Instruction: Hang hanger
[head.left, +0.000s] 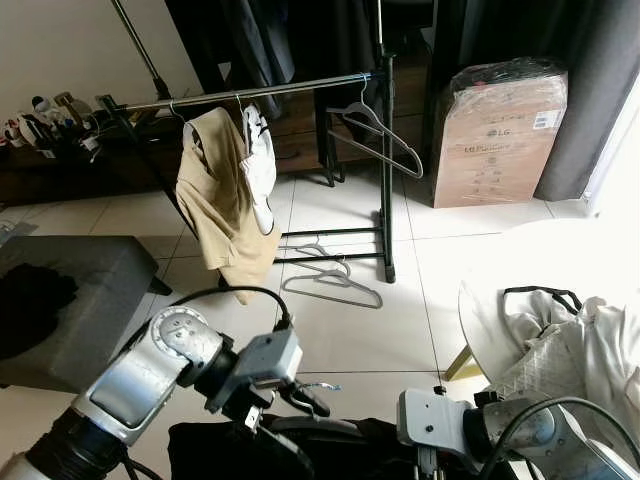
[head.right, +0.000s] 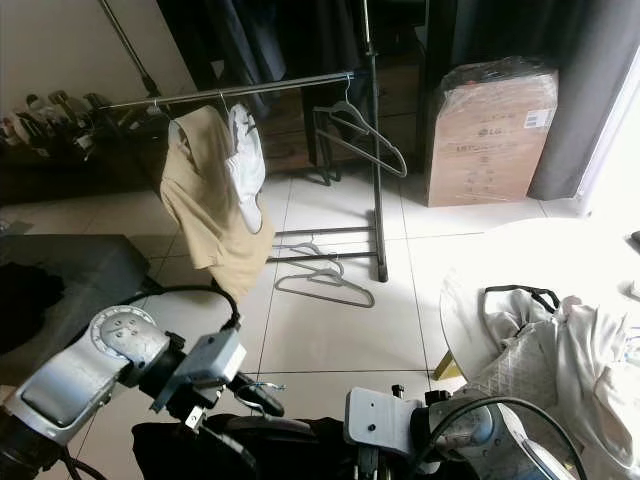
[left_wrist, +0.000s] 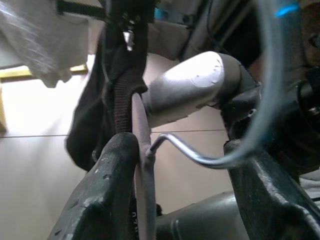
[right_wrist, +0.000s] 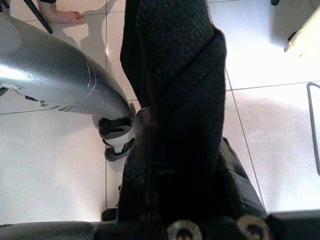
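Left gripper: low in front of the robot, with the neck of a grey hanger between its open black fingers; the hanger's metal hook curves out just beside the fingers. A black garment hangs on this hanger, directly below and touching the gripper.

Right gripper: just beside the left one, a little lower. The black garment drapes over its fingers, so I cannot tell whether they are spread or pressed together.

Clothes rack: well ahead of both grippers, black frame with a silver rail. On the rail: a tan garment with a white garment touching it, and one empty hanger near the upright post.

Floor, beyond the grippers at the foot of the rack: spare grey hangers lying flat on the tiles.

Cardboard box: far ahead, to the right of the rack.

Round white table: near the right gripper, to its right, carrying a heap of pale clothing.

Grey ottoman: near the left gripper, to its left, with a dark item on top.
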